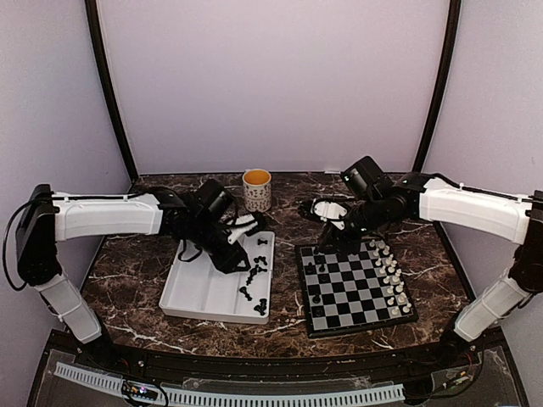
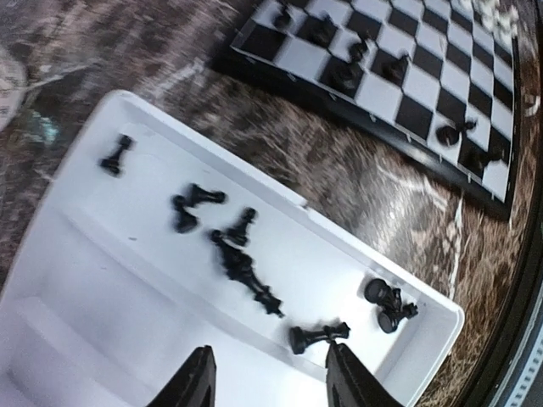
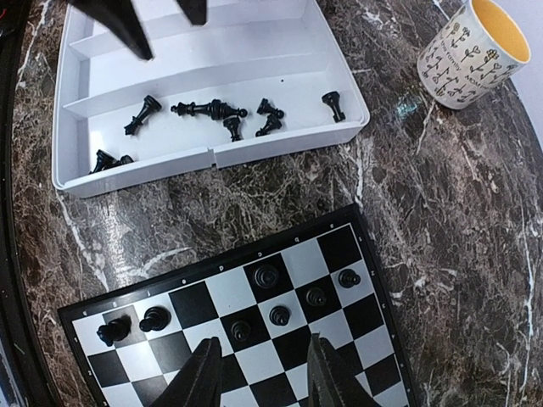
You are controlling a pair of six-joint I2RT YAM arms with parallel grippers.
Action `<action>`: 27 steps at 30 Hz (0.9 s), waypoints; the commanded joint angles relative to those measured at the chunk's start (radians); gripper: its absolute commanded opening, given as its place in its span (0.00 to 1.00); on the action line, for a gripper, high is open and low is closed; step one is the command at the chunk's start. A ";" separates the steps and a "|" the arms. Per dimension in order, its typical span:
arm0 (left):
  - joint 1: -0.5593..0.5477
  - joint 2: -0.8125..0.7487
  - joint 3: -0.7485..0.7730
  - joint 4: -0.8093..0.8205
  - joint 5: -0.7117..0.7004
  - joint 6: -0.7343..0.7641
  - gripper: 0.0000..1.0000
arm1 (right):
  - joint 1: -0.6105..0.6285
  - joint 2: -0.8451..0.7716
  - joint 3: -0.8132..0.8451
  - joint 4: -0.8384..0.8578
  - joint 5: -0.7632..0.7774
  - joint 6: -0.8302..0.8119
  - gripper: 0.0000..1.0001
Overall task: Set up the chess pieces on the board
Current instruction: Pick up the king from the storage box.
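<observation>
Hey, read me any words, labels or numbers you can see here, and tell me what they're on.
On the mug: possibly small lettering among the printed pattern, too blurred to read.
On the board: no letters or numbers visible.
On the tray: none.

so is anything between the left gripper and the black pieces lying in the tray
Nothing visible. The left gripper hangs open over the white tray, with only bare floor between it and the nearest black piece.

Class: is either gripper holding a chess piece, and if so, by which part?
Nothing is held. The left gripper is open above the white tray, the right gripper open above the chessboard; no piece sits between either pair of jaws.
</observation>
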 commanded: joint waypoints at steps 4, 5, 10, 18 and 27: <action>-0.124 0.184 0.105 -0.193 -0.172 0.206 0.38 | -0.010 -0.033 -0.038 0.036 -0.045 -0.002 0.37; -0.125 0.194 0.111 -0.194 -0.177 0.224 0.37 | -0.010 -0.042 -0.044 0.038 -0.049 -0.002 0.37; -0.143 0.241 0.153 -0.218 -0.152 0.281 0.43 | -0.012 -0.081 -0.077 0.051 -0.055 0.001 0.37; -0.183 0.277 0.150 -0.236 -0.184 0.357 0.46 | -0.018 -0.112 -0.091 0.056 -0.070 0.003 0.37; -0.215 0.299 0.129 -0.241 -0.267 0.414 0.41 | -0.020 -0.120 -0.096 0.060 -0.081 0.006 0.37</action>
